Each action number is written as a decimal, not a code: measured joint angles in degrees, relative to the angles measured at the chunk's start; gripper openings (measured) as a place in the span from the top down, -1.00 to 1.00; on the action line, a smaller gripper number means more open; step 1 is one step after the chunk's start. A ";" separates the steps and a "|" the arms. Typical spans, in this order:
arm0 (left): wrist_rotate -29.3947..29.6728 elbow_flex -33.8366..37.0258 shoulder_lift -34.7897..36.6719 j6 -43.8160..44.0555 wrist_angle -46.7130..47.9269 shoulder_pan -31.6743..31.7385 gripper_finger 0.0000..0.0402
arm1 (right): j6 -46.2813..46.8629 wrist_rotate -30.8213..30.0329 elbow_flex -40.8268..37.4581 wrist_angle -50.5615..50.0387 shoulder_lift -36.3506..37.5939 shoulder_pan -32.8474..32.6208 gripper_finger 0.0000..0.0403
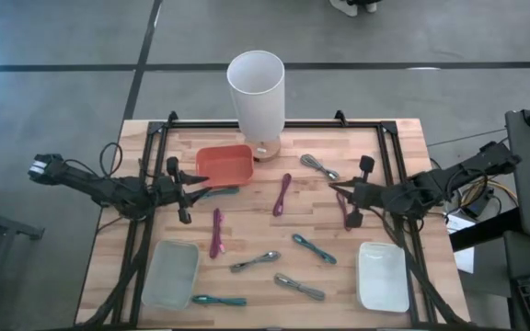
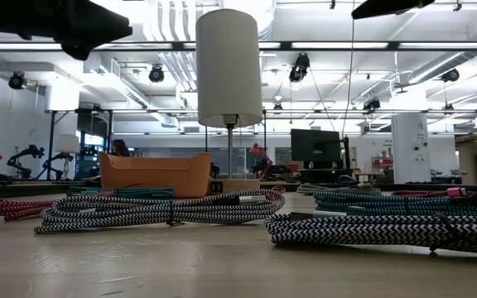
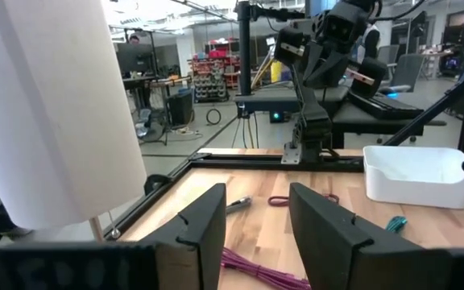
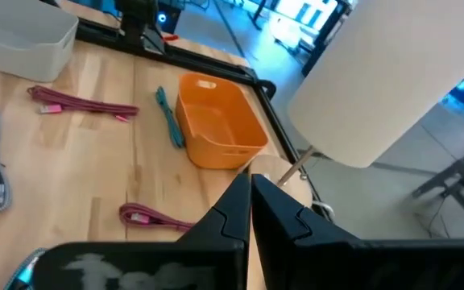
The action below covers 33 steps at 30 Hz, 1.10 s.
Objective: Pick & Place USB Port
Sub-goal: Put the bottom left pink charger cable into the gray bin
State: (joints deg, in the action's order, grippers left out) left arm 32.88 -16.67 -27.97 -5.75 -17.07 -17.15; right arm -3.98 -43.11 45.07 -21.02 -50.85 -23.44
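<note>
Several bundled USB cables lie flat on the wooden table: magenta ones (image 1: 282, 195) (image 1: 216, 233), teal ones (image 1: 314, 248) (image 1: 219, 300) and grey ones (image 1: 319, 166) (image 1: 254, 262). My left gripper (image 1: 190, 189) (image 3: 256, 234) is open and hangs above the table beside a teal cable (image 1: 221, 191), near the orange bin (image 1: 224, 165). My right gripper (image 1: 350, 197) (image 4: 250, 205) is shut with nothing showing between its fingers, above a magenta cable (image 1: 345, 211). In the low view both arms show only at the top edge, well above the cables.
A lamp with a tall white shade (image 1: 257, 90) stands at the table's far middle. A pale green tray (image 1: 171, 273) sits near the left front corner, a white tray (image 1: 382, 276) near the right front. Black frame rails (image 1: 247, 124) border the far side.
</note>
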 joint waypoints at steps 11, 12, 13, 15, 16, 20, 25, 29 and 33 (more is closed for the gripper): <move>0.00 0.04 0.00 0.35 0.12 -0.01 0.29 | 1.00 -0.11 0.63 -4.26 -4.69 0.79 0.82; 0.00 0.04 0.00 0.73 0.09 -0.02 0.29 | 0.98 -0.18 0.63 -4.56 -5.11 1.06 0.77; 0.00 0.04 0.00 1.07 0.09 -0.02 0.29 | 1.00 -0.44 0.63 -4.73 -5.63 1.41 0.73; -0.02 0.04 0.00 1.88 0.07 -0.01 0.29 | 1.03 -1.15 0.63 -5.38 -6.33 2.31 0.63; -0.02 0.04 0.00 2.16 0.07 -0.02 0.29 | 1.32 -1.94 0.63 -5.99 -6.69 2.76 0.59; 0.00 0.04 0.00 5.15 0.03 -0.02 0.29 | 5.58 -2.47 0.63 -7.84 -6.93 5.03 0.43; 0.01 -2.71 -1.59 8.00 0.22 -0.02 0.29 | 12.44 -1.64 0.63 -11.42 -5.33 7.59 0.30; 1.92 -8.21 -5.07 7.38 7.58 -0.04 0.29 | 17.11 -1.39 0.54 -15.19 -4.29 9.02 0.24; 4.76 -15.15 -9.32 14.61 23.54 -0.04 0.29 | 20.99 -1.25 -0.31 -15.70 -4.39 9.88 0.19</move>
State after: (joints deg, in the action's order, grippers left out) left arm 37.64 -31.81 -37.28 8.87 6.47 -17.19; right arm 17.01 -44.37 44.75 -36.71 -55.24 -13.56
